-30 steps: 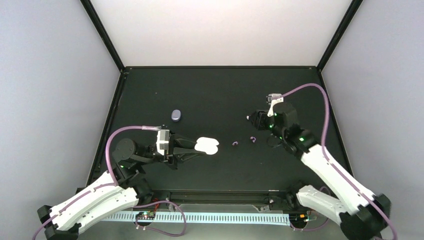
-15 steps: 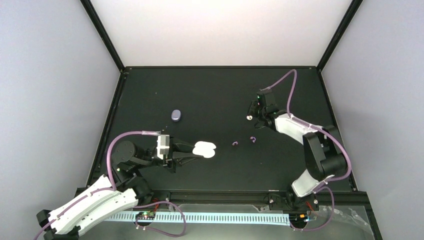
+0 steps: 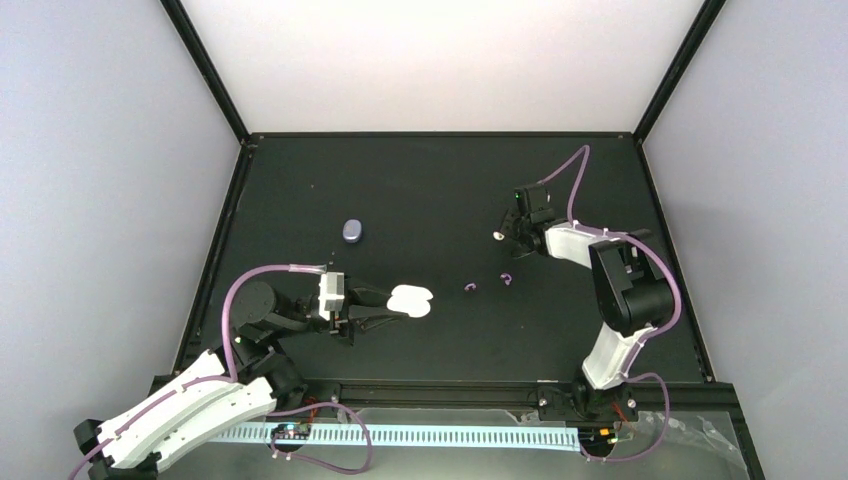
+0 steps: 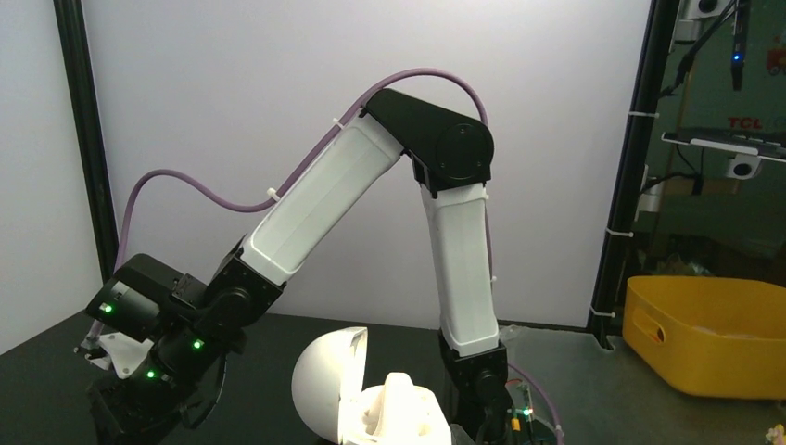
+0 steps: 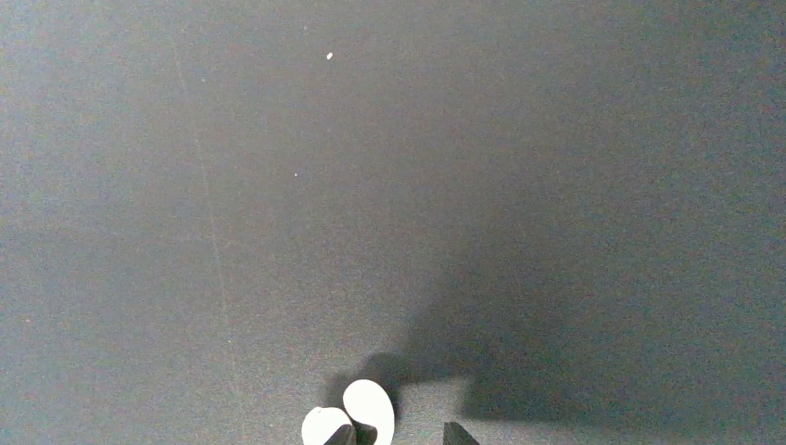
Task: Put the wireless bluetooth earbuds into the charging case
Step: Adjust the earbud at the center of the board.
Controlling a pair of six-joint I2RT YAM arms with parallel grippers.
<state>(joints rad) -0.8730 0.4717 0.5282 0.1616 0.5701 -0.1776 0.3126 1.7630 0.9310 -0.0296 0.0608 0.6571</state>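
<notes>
My left gripper (image 3: 392,302) is shut on the open white charging case (image 3: 411,299) and holds it low over the table. In the left wrist view the case's lid (image 4: 326,380) stands up and a white rounded shape sits in its base (image 4: 400,413). My right gripper (image 3: 504,233) is down at the table with its jaws apart (image 5: 396,436). A white earbud (image 5: 358,417) lies against the left fingertip (image 5: 339,435) and shows as a white dot in the top view (image 3: 497,236). Two purple earbuds (image 3: 470,287) (image 3: 507,279) lie between the arms.
A closed purple case (image 3: 352,230) lies left of centre, beyond the left gripper. The black table has raised black edges (image 3: 440,134). The right arm (image 4: 445,241) fills the left wrist view, with a yellow bin (image 4: 709,334) off the table behind it.
The right arm has folded and its gripper has settled over the white earbud. The left gripper has drawn the white case slightly back towards its base.
</notes>
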